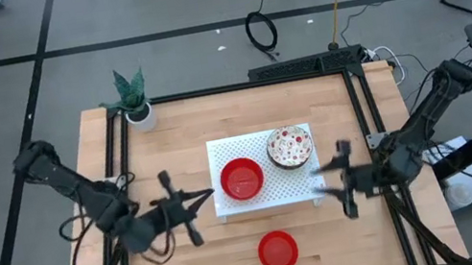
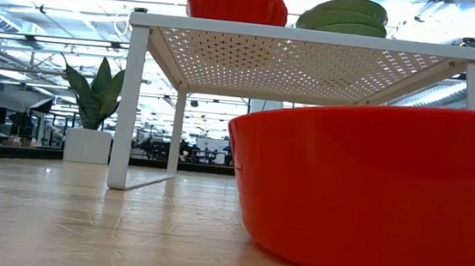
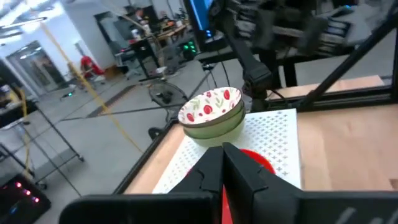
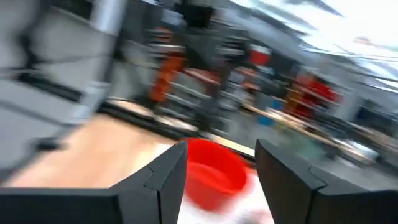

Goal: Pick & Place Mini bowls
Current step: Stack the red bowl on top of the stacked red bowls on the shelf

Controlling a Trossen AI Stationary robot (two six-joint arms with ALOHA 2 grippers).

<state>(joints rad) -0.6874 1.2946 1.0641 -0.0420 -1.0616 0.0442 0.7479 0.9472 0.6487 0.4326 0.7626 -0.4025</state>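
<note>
A white perforated board (image 1: 296,185) stands raised on legs at the table's middle. On it sit a plain red mini bowl (image 1: 242,178) and a stack of speckled mini bowls (image 1: 290,145) with green outsides, also in the left wrist view (image 3: 211,112). Another red bowl (image 1: 278,251) rests on the table nearer the front edge and fills the low view (image 2: 378,197). My left gripper (image 1: 211,193) is shut and empty at the board's left edge. My right gripper (image 1: 316,182) is open and empty at the board's right edge, with the red bowl (image 4: 214,171) showing beyond its fingers.
A white plant pot with a green plant (image 1: 140,115) stands at the table's far left corner. A dark frame (image 1: 357,101) runs along the table's left, far and right sides. Bare wood lies left and right of the front red bowl.
</note>
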